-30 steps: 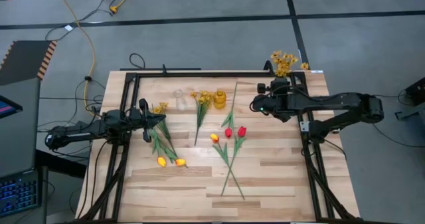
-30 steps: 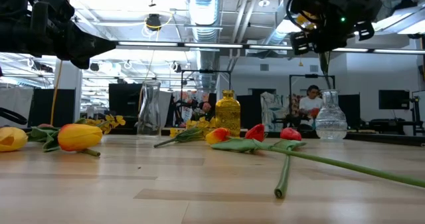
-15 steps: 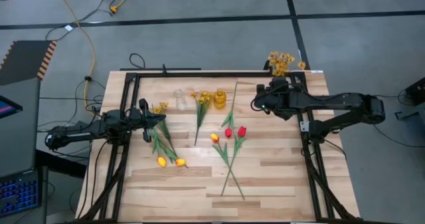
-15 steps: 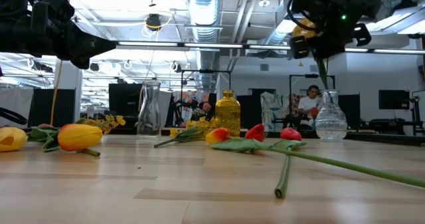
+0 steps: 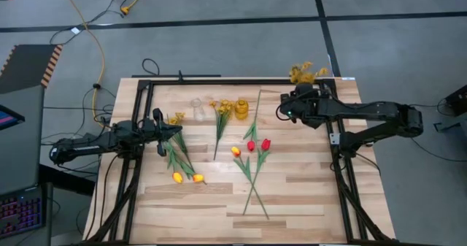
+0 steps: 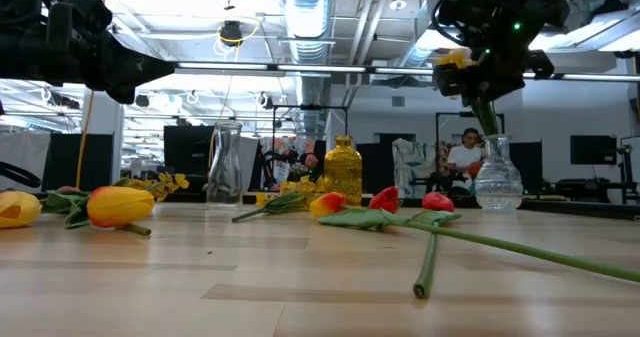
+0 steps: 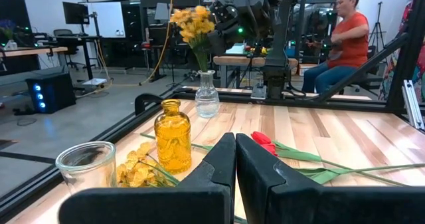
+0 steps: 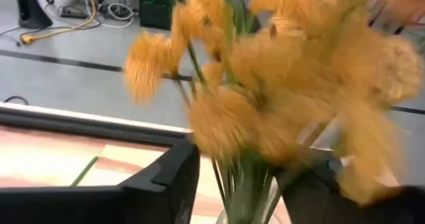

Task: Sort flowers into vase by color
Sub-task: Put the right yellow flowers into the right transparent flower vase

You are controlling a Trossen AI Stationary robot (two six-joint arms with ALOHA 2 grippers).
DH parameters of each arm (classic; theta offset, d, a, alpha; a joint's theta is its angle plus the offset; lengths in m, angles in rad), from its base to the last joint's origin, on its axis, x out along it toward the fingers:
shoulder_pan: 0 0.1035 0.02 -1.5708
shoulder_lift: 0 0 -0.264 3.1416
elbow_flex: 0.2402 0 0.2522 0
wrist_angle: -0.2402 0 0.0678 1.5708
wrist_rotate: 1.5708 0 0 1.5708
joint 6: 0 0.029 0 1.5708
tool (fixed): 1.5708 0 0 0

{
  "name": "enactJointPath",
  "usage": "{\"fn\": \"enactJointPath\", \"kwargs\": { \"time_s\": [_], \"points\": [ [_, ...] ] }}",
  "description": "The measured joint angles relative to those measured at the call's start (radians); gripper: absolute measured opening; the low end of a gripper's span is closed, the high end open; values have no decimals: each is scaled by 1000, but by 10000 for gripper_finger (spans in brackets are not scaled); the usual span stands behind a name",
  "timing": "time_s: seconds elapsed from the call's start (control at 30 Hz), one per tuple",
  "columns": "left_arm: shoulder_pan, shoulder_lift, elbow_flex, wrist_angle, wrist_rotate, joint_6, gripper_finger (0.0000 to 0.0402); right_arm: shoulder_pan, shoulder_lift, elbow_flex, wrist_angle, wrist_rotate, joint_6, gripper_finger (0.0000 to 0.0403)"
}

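Observation:
A spray of mustard-yellow flowers (image 8: 265,84) stands with its stems in a clear round vase (image 6: 497,177) at the table's far right. My right gripper (image 8: 239,171) is open above the vase's neck, one finger on either side of the stems (image 8: 247,177). My left gripper (image 7: 236,177) is shut on nothing and hangs over the table's left side (image 5: 162,140). On the table lie red tulips (image 5: 257,144), yellow-orange tulips (image 5: 187,177) and two more yellow sprays (image 5: 222,111). An amber bottle vase (image 5: 241,109) and a clear glass jar (image 5: 197,109) stand at the far middle.
A black frame rail (image 5: 219,81) runs along the table's far edge and down both sides. The tulips' long green stems (image 5: 255,187) cross the middle of the table. A person (image 7: 345,31) sits beyond the far edge.
My right gripper has opened and let go of the yellow spray. The spray has sunk stem-first into the clear vase, and its heads have swung a little toward the table's left. The left arm has kept still.

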Motion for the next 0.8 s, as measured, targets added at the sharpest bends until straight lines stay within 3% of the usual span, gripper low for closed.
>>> {"fn": "enactJointPath", "kwargs": {
  "time_s": [0.3, 0.57, 0.8],
  "points": [
    [0, 0, 0, 0, 0, 0, 0, 3, 0, 0, 0, -40, -4, 239],
    [0, 0, 0, 0, 0, 0, 0, 3, -46, 0, -12, -223, -70, 240],
    [0, 0, 0, 0, 0, 0, 0, 3, -134, 0, -20, -285, -70, 240]
  ]
}}
